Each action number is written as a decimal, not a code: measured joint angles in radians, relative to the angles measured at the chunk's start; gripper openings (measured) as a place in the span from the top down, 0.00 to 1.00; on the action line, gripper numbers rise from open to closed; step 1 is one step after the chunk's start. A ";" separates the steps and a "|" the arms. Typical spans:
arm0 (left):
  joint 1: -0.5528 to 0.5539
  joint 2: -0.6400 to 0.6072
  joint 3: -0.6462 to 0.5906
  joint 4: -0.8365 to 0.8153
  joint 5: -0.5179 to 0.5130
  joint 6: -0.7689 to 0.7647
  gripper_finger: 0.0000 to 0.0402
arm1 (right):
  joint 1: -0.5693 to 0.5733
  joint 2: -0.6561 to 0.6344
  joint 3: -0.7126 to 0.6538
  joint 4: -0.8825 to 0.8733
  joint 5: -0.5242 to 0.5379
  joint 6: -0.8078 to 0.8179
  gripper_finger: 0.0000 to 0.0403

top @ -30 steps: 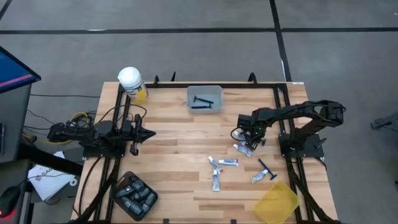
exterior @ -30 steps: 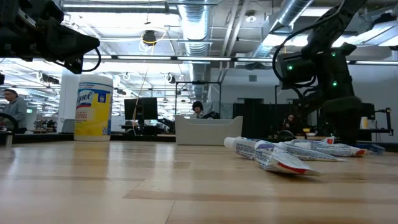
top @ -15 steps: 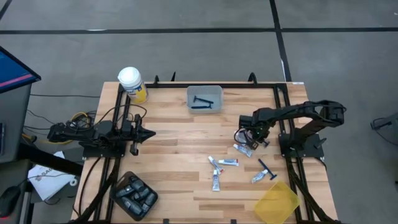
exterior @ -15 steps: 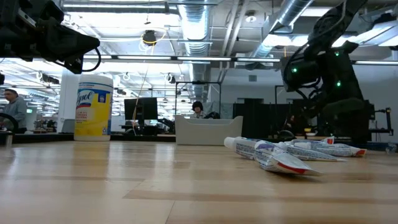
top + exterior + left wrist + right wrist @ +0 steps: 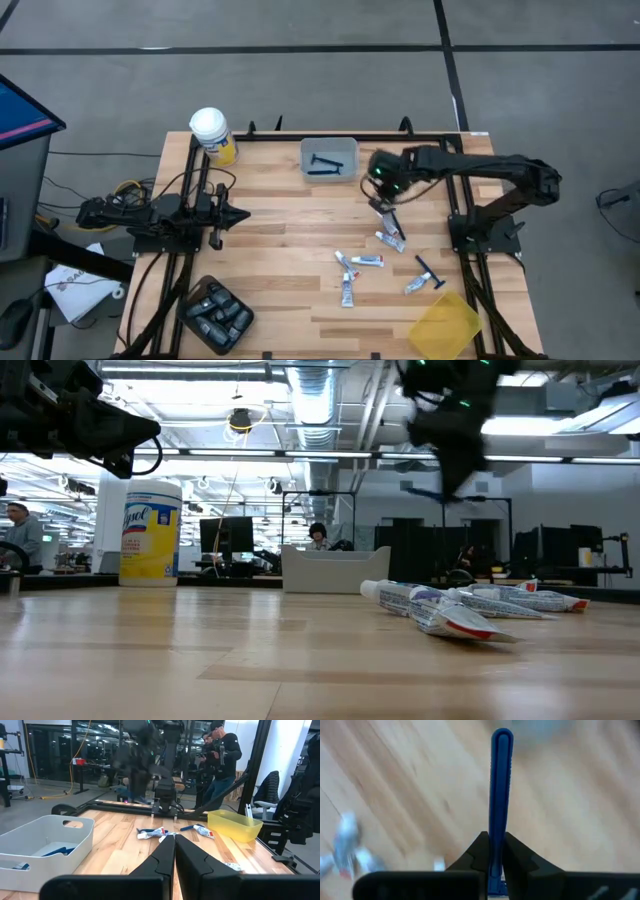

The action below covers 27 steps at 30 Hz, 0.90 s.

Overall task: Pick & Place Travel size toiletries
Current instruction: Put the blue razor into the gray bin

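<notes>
We have the right gripper (image 5: 381, 190) clamped on a blue razor (image 5: 499, 785), fingers pinched tight on the lower end of its handle, carried in the air above the worktop's far-right area. The grey bin (image 5: 329, 158) sits at the far edge, just beyond and left of the claw, with two razors (image 5: 325, 163) already inside. So the coming move looks like a short reach toward the far edge; the right arm is clearly the nearer one. The razor's long axis runs crosswise to the fingers. It's a slim, ribbed blue plastic stick, light and rigid; we can't make out the head.

Left gripper (image 5: 174, 851) waits at the left edge, fingers closed, holding nothing. White tubes (image 5: 368, 260) and another razor (image 5: 430, 270) lie near the right-front corner.
</notes>
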 joint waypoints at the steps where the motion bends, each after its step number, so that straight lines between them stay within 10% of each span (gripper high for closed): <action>1: 0.000 0.000 0.000 0.000 0.000 0.000 0.98 | -0.011 0.021 0.043 0.018 0.007 -0.043 0.95; 15: 0.000 0.000 0.000 0.000 0.000 0.000 0.98 | -0.158 0.546 0.661 0.048 0.002 -0.487 0.94; 27: 0.000 0.000 0.000 0.000 0.000 0.000 0.98 | -0.225 0.786 0.749 -0.018 -0.007 -0.583 0.93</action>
